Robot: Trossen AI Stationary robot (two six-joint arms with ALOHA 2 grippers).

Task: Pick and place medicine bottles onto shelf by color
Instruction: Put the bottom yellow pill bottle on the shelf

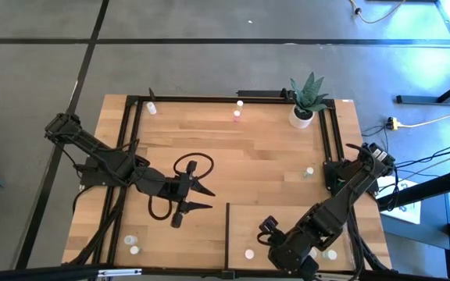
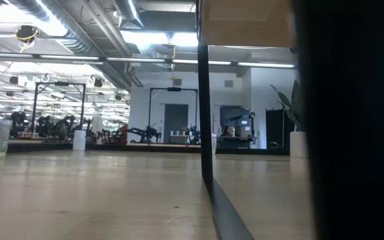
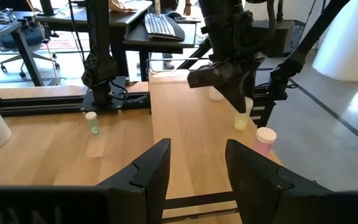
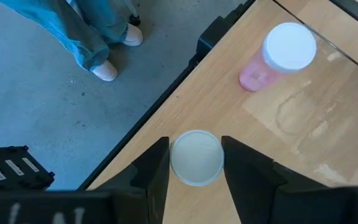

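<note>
My right gripper (image 4: pixel 196 167) hangs over the pale shelf panel (image 1: pixel 244 230) at the table's near right, fingers pointing down on a pale yellow bottle with a whitish cap (image 4: pixel 196 157). That bottle also shows in the left wrist view (image 3: pixel 241 121), standing on its base under the fingers. A pink bottle (image 4: pixel 272 59) stands close beside it on the shelf. My left gripper (image 1: pixel 209 198) is open and empty at the table's middle left, pointing toward the shelf. In the high view my right arm (image 1: pixel 295 250) hides the pale yellow bottle. My right gripper is part open, well above the pale yellow bottle's round cap (image 4: pixel 178 163). The fingers come from above, pointing down. The bottle stands upright with its base on the shelf (image 3: pixel 241 127).
Loose bottles stand at the far edge (image 1: pixel 240 102), (image 1: pixel 152 108), the near left corner (image 1: pixel 129 238) and mid right (image 1: pixel 309 170). A potted plant (image 1: pixel 305 101) is at the far right and a dark cable loop (image 1: pixel 186 168) lies by my left arm. A person's legs (image 4: pixel 98 37) stand by the table's edge.
</note>
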